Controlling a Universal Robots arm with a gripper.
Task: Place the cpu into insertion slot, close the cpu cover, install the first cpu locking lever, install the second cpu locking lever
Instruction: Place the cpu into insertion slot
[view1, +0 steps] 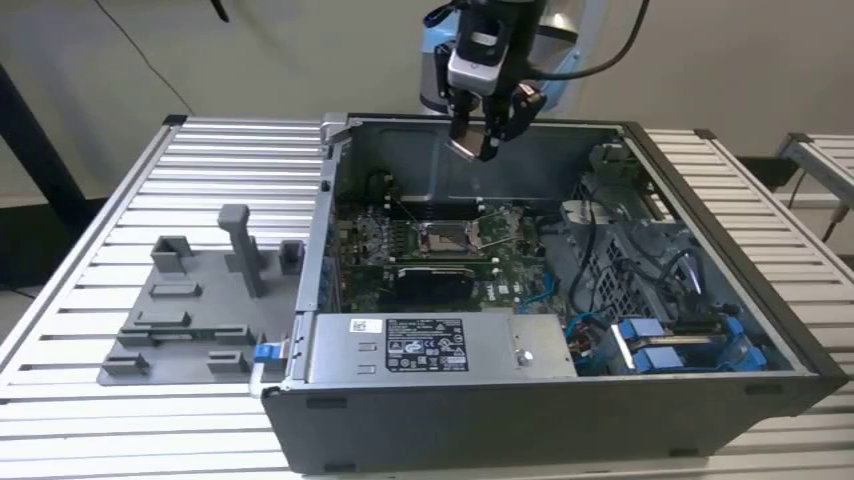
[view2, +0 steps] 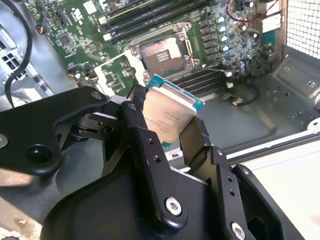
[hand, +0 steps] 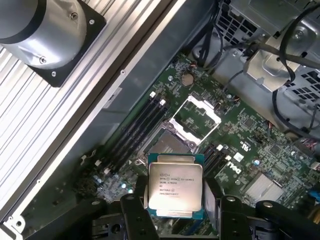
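Tool (view2: 167, 112) grips cpu (hand: 175, 185) above open insertion slot (hand: 172, 144); cpu cover (hand: 206, 106) raised.

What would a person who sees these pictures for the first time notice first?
The cpu, a silvery square chip, sits clamped between the black fingers of the gripper, above the open computer case. Below it on the green board, the insertion slot lies uncovered, with the cpu cover swung open beside it.

Dark print lines cross the cpu (hand: 175, 189) top, none I can make out. A dark label (view1: 427, 347) with pale print sits on the power supply box (view1: 534, 348). White lettering marks the circuit board (hand: 250, 150).
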